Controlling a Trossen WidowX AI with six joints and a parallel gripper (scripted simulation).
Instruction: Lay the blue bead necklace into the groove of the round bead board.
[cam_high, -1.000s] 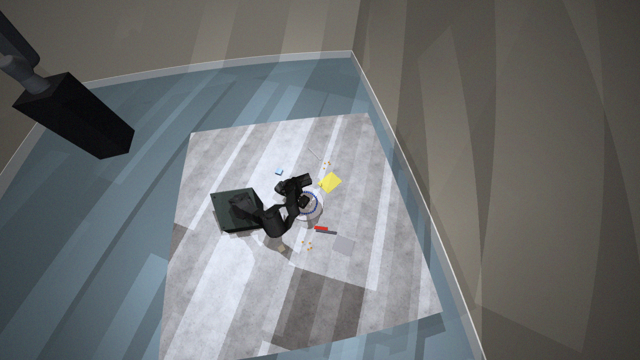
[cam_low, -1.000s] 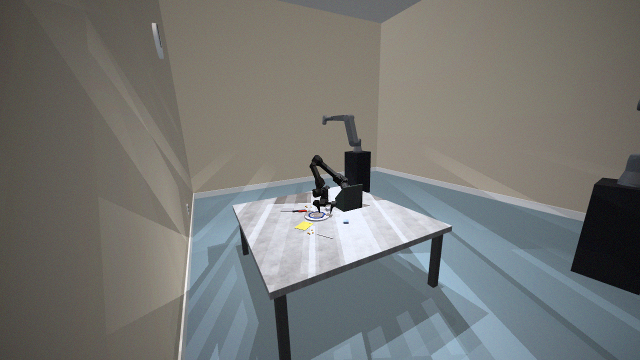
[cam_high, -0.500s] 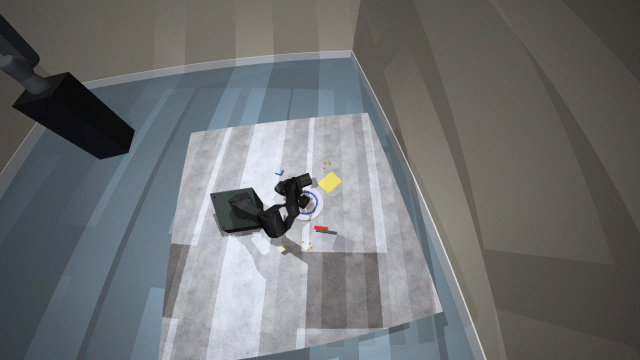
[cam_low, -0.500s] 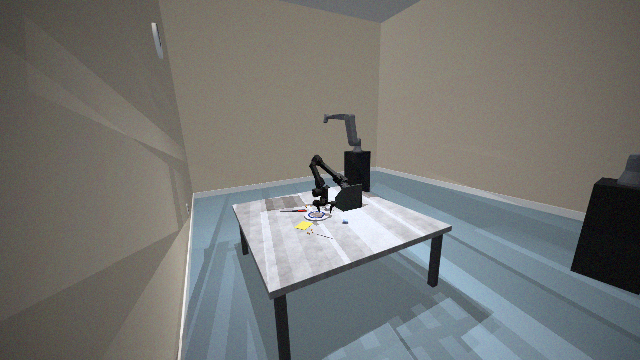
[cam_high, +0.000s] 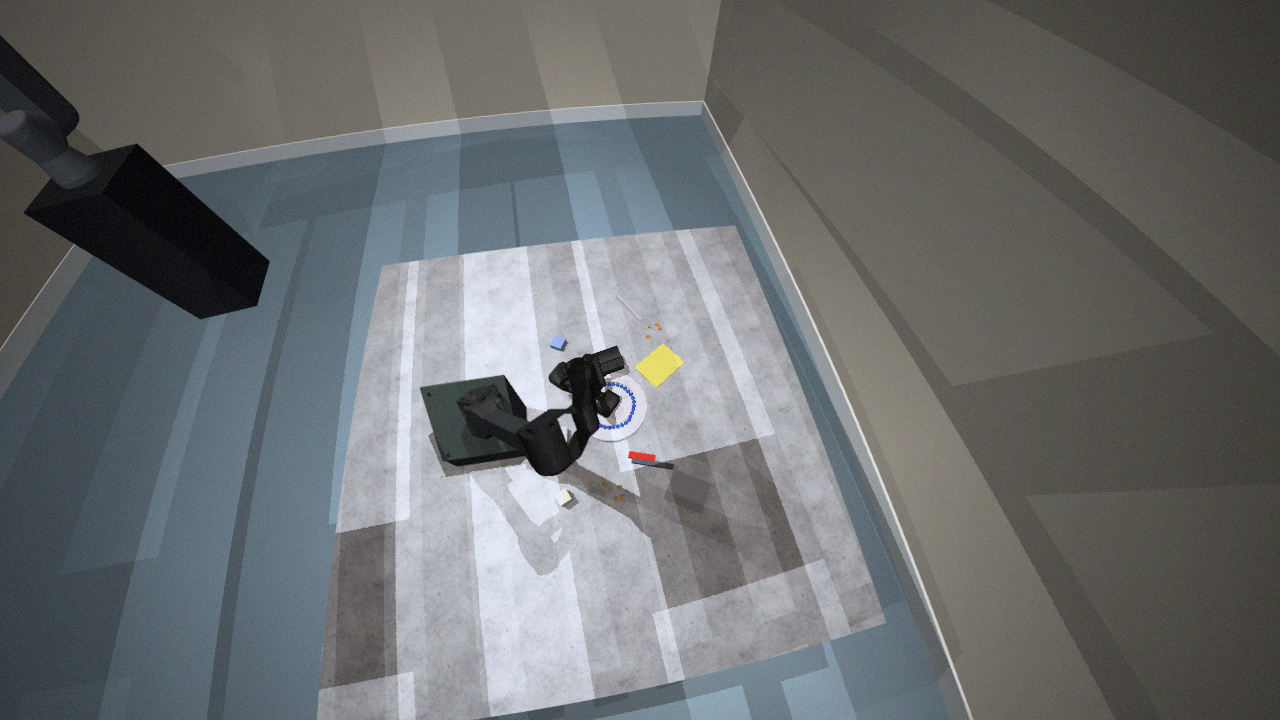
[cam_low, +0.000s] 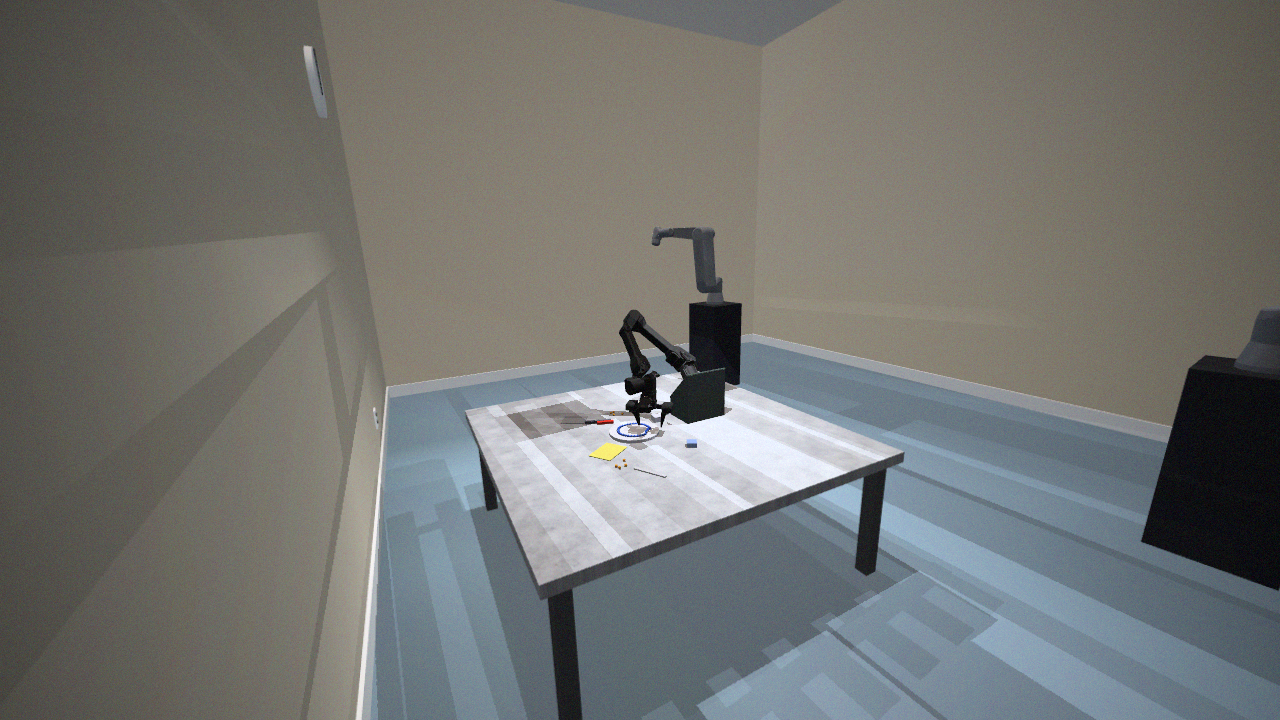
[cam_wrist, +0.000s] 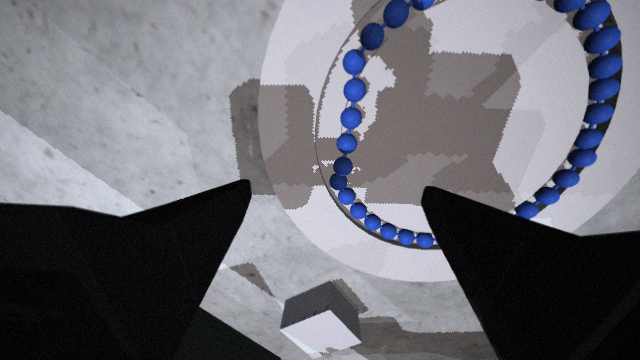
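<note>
One arm: black, bent over the board at the centre of the top view.
Gripper (cam_wrist: 335, 192): fingers spread wide, nothing between them; dark tips fill the lower left and lower right of the wrist view.
Necklace (cam_wrist: 354, 90): blue beads curve along the groove, across the upper half of the wrist view.
Board (cam_wrist: 300, 55): white, round, flat on the table (cam_low: 572, 528).
Yellow sheet (cam_high: 659, 364): just upper right of the board, top view.
Red tool (cam_high: 641, 456): just below the board.
</note>
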